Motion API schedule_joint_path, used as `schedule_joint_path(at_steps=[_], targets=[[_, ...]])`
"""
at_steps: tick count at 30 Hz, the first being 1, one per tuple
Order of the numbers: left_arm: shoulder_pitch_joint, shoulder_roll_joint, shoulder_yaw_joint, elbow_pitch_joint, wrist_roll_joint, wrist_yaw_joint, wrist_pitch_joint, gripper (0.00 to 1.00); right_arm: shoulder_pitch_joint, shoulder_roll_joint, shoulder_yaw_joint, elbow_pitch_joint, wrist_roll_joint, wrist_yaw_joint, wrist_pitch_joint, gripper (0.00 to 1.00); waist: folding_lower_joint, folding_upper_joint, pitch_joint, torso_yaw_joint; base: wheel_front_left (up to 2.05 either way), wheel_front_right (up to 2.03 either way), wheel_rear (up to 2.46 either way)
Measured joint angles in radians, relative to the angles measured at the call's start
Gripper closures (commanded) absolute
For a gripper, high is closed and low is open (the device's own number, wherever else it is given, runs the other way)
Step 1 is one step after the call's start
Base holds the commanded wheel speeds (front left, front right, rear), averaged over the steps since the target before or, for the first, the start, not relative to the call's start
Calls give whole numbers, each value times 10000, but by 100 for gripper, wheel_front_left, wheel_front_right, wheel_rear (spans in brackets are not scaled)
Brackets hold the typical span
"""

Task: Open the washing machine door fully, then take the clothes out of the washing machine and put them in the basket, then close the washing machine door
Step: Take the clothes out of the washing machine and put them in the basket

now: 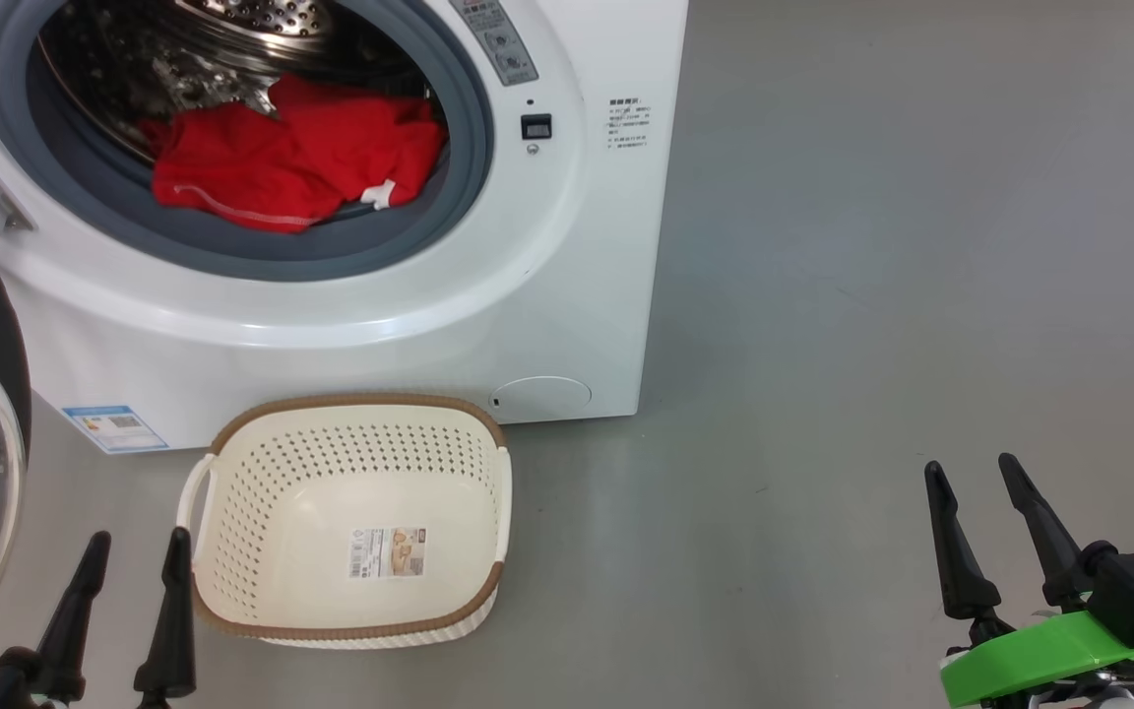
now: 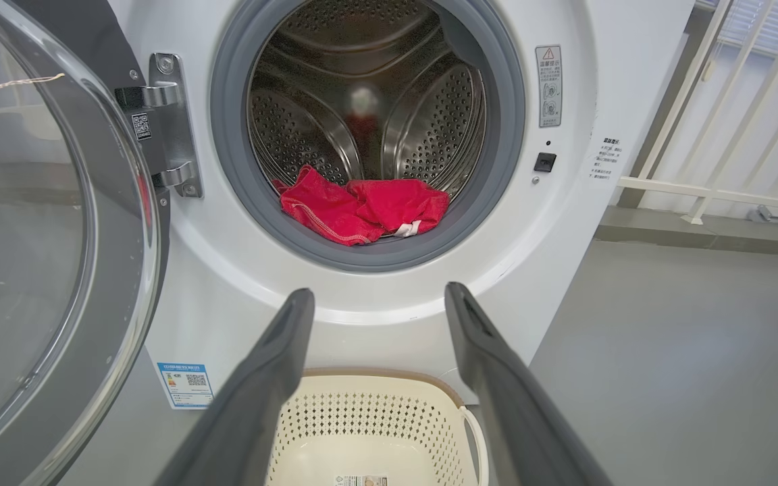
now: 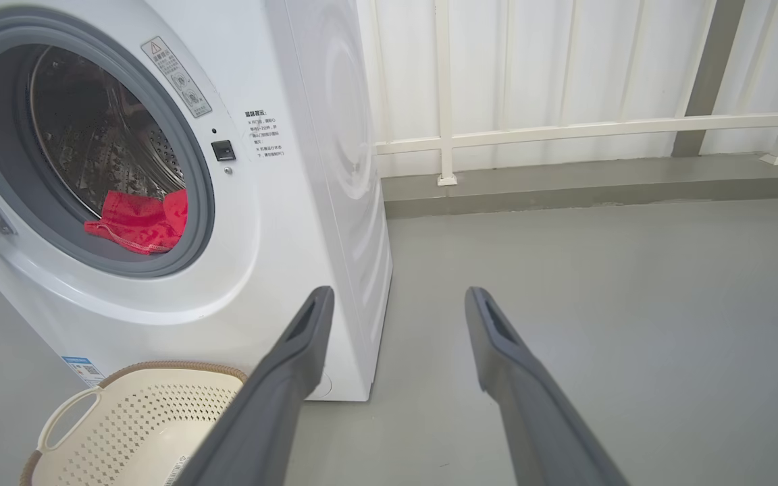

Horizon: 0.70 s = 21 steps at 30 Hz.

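The left gripper (image 1: 139,540) was held low, just beside the left handle of the basket (image 1: 360,402), with its two dark fingers spread apart and nothing between them. The right gripper (image 1: 971,465) was likewise spread and empty, over the bare floor (image 1: 872,295) well to the right of the washing machine (image 1: 331,345). The basket was set on the floor directly in front of the machine, below the opening, and was empty but for its paper label. The washing machine door (image 2: 31,256) was swung wide on its hinge at the left; whether it was at full travel could not be told. The clothes (image 1: 291,158) were bunched in a heap at the front bottom of the steel drum (image 2: 429,115), partly lapping the grey rubber ring (image 1: 232,258). The fabric was judged light, soft and limp, and not fragile. A raised fold at the top of the heap was judged the best place to pinch, taken deep so that several layers were caught. Sagging ends were expected to trail and possibly drag on the ring.
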State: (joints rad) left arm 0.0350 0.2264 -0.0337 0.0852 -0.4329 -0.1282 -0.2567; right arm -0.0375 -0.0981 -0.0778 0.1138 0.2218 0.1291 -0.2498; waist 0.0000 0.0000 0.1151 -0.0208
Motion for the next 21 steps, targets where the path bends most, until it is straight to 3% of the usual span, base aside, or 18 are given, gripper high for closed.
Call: schedule_joint_path(at_steps=[10,21], targets=[[-1,-4,46,-2,-2,0,0,0,0,6,8,-10,-2,0,0,0,0,0,18,25,3,-12,9],[-6,4,-29,-2,-84,0,0,0,0,10,19,-13,-2,0,0,0,0,0,44,101,81,-137,56]])
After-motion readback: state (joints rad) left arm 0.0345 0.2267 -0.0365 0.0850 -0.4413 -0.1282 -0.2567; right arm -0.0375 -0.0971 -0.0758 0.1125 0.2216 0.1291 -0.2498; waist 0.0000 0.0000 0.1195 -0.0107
